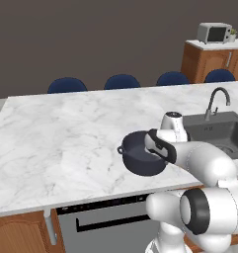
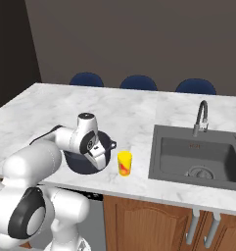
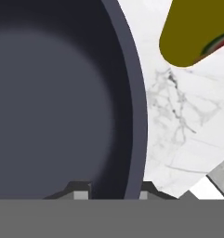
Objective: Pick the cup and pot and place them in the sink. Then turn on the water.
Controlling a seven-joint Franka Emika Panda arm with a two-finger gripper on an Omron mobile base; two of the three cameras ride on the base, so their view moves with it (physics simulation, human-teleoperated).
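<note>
Arm bent low over the pot (image 1: 142,159), gripper (image 3: 110,191) pointed down, pot rim straddled by the fingertips (image 3: 79,191), grip unconfirmed, cup (image 2: 124,163) stood beside the pot.

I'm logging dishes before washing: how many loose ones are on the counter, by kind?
Pots: 1, the dark pot, with the gripper straddling its rim.
Cups: 1, the yellow cup beside it.
Total: 2, neither in the sink yet.

Pot (image 2: 85,164) left of cup (image 2: 124,163) on counter (image 2: 60,110); sink (image 2: 198,157) further right.
</note>
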